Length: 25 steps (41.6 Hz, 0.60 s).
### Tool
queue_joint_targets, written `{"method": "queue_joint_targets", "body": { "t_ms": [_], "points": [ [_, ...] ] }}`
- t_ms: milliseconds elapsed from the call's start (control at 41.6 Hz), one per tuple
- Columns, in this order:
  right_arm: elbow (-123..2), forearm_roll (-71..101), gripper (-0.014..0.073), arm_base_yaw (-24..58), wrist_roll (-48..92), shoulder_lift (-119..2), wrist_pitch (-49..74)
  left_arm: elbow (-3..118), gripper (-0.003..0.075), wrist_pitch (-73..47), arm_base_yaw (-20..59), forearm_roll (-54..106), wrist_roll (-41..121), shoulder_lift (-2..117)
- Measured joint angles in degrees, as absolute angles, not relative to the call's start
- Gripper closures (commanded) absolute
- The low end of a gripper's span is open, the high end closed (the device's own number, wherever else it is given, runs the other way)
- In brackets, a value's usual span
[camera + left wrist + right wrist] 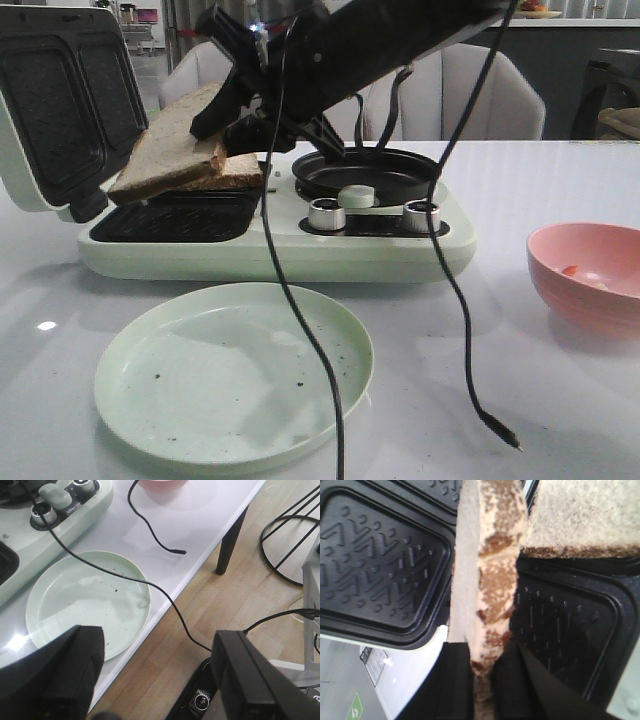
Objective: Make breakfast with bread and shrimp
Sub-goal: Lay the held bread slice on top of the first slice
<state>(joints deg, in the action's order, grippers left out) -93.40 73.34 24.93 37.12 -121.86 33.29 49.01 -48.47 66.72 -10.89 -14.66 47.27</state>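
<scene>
My right gripper (222, 125) is shut on one bread slice (172, 145) and holds it tilted above the open sandwich maker's lower black plate (170, 220). In the right wrist view the held slice (487, 565) stands on edge between my fingers (457, 685). The second bread slice (237, 175) lies behind it on the plate, and it also shows in the right wrist view (582, 515). The shrimp (582, 272) are small orange-pink pieces in the pink bowl (585, 275) at the right. My left gripper (157, 680) is open and empty, beyond the table's front edge over the floor.
A pale green plate (235, 372) lies at the front centre, also in the left wrist view (85, 597). The sandwich maker's lid (60, 100) stands open at the left; its small round pan (378, 172) and knobs are at the right. A loose black cable (455, 290) hangs across the table.
</scene>
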Motion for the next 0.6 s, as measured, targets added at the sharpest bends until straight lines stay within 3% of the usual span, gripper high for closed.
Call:
{"method": "queue_joint_targets", "body": {
  "t_ms": [96,168,385,601],
  "points": [
    [-94.2,73.0,0.0146,25.2,37.1,-123.9,33.4,49.0,0.0211,-48.5,66.7,-10.9,-14.7,47.3],
    [-94.4,71.9,0.0086,25.2,37.1,-124.2,33.4,49.0,0.0211,-48.5,66.7,-10.9,-14.7,47.3],
    [-94.5,65.5,0.0090,25.0,37.1,-122.6,34.1,49.0,0.0211,-48.5,66.7,-11.1,-14.7,47.3],
    [-94.5,48.4,0.0160,24.2,30.9,-113.8,37.3,49.0,0.0211,-48.5,66.7,-11.2,-14.7,47.3]
  ]
}}
